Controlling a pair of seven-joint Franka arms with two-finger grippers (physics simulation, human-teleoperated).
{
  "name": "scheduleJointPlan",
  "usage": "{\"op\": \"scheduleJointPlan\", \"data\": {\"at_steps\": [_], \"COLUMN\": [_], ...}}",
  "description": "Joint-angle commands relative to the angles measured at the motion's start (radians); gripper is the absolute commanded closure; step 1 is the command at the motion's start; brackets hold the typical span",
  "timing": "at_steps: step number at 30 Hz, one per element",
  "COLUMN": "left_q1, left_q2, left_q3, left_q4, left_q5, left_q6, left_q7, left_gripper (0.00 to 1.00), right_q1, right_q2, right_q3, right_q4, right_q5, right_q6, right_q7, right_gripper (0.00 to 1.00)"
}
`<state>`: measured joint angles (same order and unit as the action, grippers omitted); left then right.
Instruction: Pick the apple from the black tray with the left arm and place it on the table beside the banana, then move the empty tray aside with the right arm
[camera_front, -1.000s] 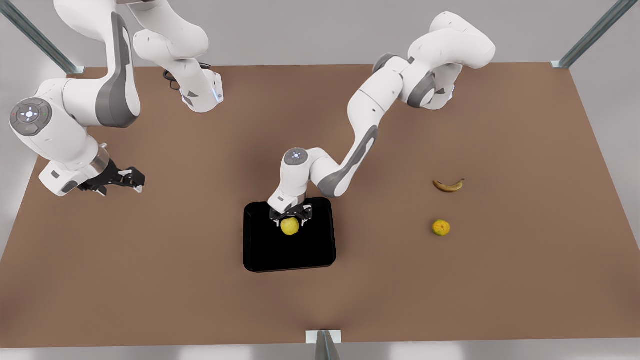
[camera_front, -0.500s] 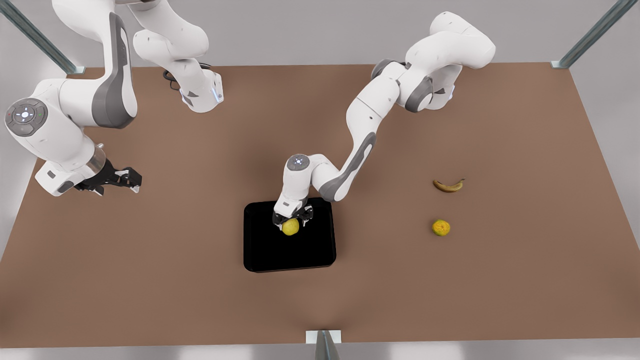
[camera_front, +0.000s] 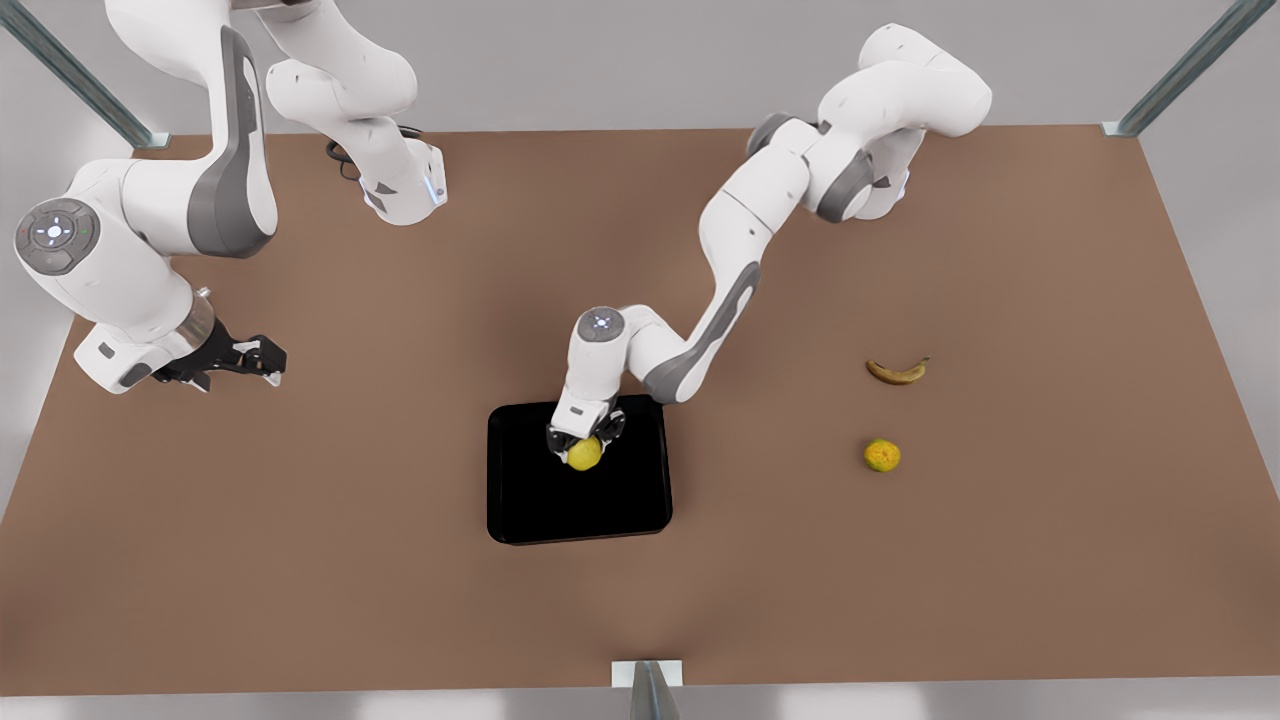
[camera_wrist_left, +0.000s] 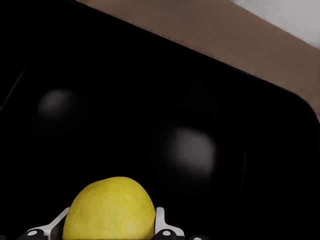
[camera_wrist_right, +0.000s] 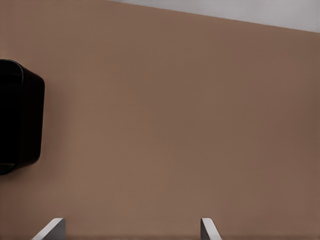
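The yellow-green apple (camera_front: 585, 453) lies in the far half of the black tray (camera_front: 540, 500), which sits mid-table. My left gripper (camera_front: 585, 438) points down over it, shut on the apple. In the left wrist view both fingers (camera_wrist_left: 160, 220) press against the sides of the apple (camera_wrist_left: 111, 210) above the tray floor (camera_wrist_left: 150, 100). The banana (camera_front: 897, 371) rests on the table (camera_front: 900, 250) toward the front view's right. My right gripper (camera_front: 262, 360) waits open above the table at the front view's left; its wrist view shows the gripper (camera_wrist_right: 130, 227) with a corner of the tray (camera_wrist_right: 20, 115) ahead.
A mottled orange-yellow round fruit (camera_front: 882, 455) lies just in front of the banana. Grey metal posts (camera_front: 1180, 70) stand at the table's corners, and one post (camera_front: 648, 688) at the middle of the near edge. Bare tabletop surrounds the tray.
The left gripper has sunk lower around the apple and its fingers have drawn in against it. The right arm shifted slightly and its gripper stays open.
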<state>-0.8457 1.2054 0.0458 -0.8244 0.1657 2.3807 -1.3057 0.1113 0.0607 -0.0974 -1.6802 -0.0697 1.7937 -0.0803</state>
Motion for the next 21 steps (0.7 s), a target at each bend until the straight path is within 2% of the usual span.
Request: {"op": "scheduleJointPlan", "data": {"at_steps": [1, 6, 7, 9, 10, 13, 15, 16, 18, 19, 21], "left_q1": [0.014, 0.125, 0.149, 0.240, 0.296, 0.456, 0.508, 0.533, 0.585, 0.583, 0.583], "left_q2": [-0.018, -0.170, -0.216, -0.392, -0.418, -0.394, -0.351, -0.330, -0.314, -0.310, -0.302], "left_q3": [-0.007, -0.020, -0.020, -0.020, -0.020, -0.020, -0.018, -0.018, -0.018, -0.018, -0.018], "left_q4": [-0.001, -0.051, -0.096, -0.336, -0.374, -0.383, -0.381, -0.381, -0.380, -0.375, -0.375], "left_q5": [-0.026, -0.114, -0.120, -0.166, -0.167, -0.192, -0.190, -0.180, -0.183, -0.181, -0.181], "left_q6": [-0.101, -0.316, -0.337, -0.308, -0.308, -0.305, -0.273, -0.262, -0.255, -0.256, -0.256], "left_q7": [0.135, 0.416, 0.466, 0.630, 0.730, 0.991, 1.092, 1.128, 1.220, 1.220, 1.215], "left_gripper": [0.25, 0.25, 0.25, 0.25, 0.25, 0.25, 0.24, 0.24, 0.23, 0.00, 0.00], "right_q1": [0.001, 0.131, 0.189, 0.266, 0.277, 0.326, 0.353, 0.353, 0.352, 0.353, 0.369], "right_q2": [-0.001, 0.025, 0.025, 0.027, 0.039, 0.080, 0.132, 0.180, 0.272, 0.333, 0.396], "right_q3": [-0.001, -0.001, -0.001, -0.001, -0.001, -0.001, -0.002, -0.002, -0.002, -0.002, -0.001], "right_q4": [0.001, 0.047, 0.047, 0.059, 0.068, 0.076, 0.083, 0.099, 0.135, 0.198, 0.221], "right_q5": [0.001, 0.008, 0.007, 0.015, 0.016, 0.034, 0.053, 0.194, 0.231, 0.232, 0.228], "right_q6": [0.000, -0.002, 0.000, -0.002, -0.002, 0.001, 0.012, 0.013, 0.020, 0.021, 0.113], "right_q7": [-0.001, 0.105, 0.142, 0.146, 0.146, 0.185, 0.272, 0.410, 0.491, 0.562, 0.634], "right_gripper": [0.00, 0.00, 0.00, 0.00, 0.00, 0.00, 0.00, 0.00, 0.00, 0.00, 0.00]}}
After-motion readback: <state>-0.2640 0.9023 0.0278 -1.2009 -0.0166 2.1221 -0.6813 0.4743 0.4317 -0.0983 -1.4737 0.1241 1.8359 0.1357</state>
